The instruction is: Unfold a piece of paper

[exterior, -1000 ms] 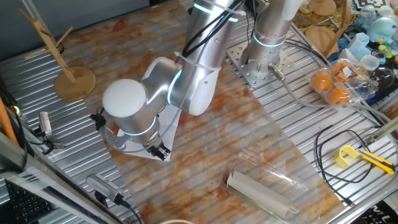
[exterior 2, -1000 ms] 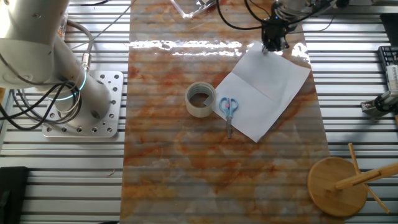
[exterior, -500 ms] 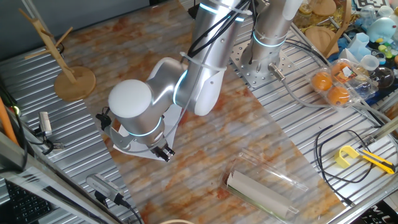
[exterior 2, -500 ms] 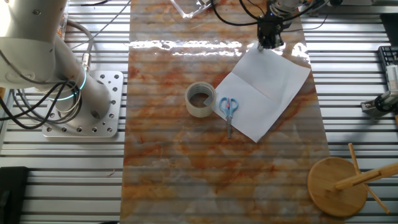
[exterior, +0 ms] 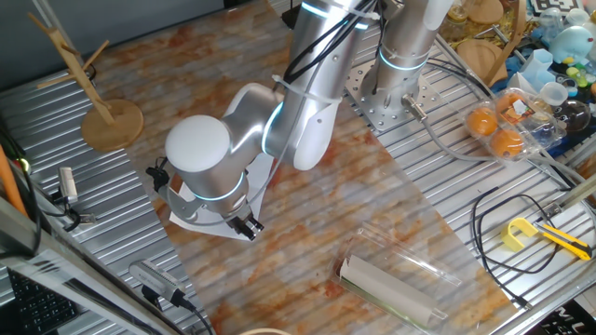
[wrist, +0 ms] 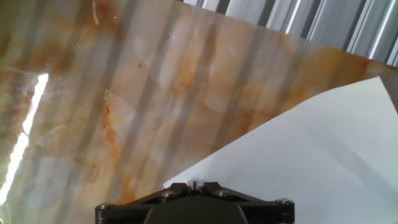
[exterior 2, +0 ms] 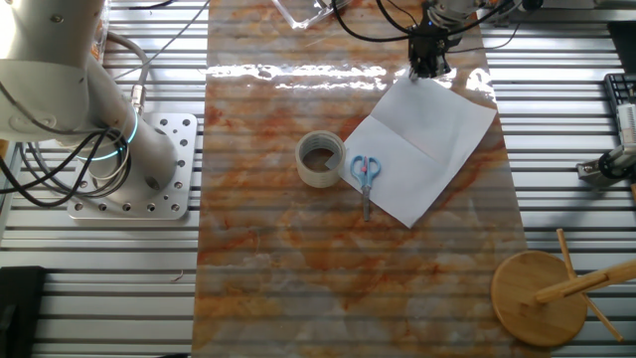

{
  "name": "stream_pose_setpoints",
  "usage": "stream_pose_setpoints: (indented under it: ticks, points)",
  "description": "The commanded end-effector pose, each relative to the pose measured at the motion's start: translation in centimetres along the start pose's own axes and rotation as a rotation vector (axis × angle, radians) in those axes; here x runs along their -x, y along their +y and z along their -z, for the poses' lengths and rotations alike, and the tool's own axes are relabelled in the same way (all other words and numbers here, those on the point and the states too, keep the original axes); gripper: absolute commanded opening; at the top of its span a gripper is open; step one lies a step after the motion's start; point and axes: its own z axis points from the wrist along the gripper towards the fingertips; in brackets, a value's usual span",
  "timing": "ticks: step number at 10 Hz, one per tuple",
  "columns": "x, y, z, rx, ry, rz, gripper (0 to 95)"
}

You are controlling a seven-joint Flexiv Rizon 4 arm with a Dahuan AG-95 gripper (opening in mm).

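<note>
The piece of paper (exterior 2: 427, 144) is a white sheet lying flat and spread open on the marbled mat, with one crease across its middle. In one fixed view only its edge (exterior: 194, 221) shows under the arm. My gripper (exterior 2: 427, 68) is at the sheet's far corner, with its jaws together. In the hand view the gripper (wrist: 194, 185) sits at the bottom edge, just over the paper's corner (wrist: 298, 155). I cannot see any paper between the fingers. The gripper also shows in both fixed views (exterior: 246, 226).
A grey tape roll (exterior 2: 321, 159) stands left of the paper. Blue-handled scissors (exterior 2: 366, 174) lie on its left edge. A wooden stand (exterior 2: 542, 298) is at the mat's corner. A beige rolled sheet in clear plastic (exterior: 391, 284) lies nearby. The arm's base (exterior 2: 129, 169) is bolted beside the mat.
My gripper has barely moved and is still at the paper's corner. The paper, scissors and tape roll have not moved.
</note>
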Motion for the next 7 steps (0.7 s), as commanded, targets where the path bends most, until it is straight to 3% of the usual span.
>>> stream_pose_setpoints:
  ticks: [1, 7]
  points:
    - [0.05, 0.17, 0.00, 0.001, 0.000, -0.007, 0.0]
    - [0.10, 0.39, -0.25, 0.001, 0.000, -0.020, 0.0]
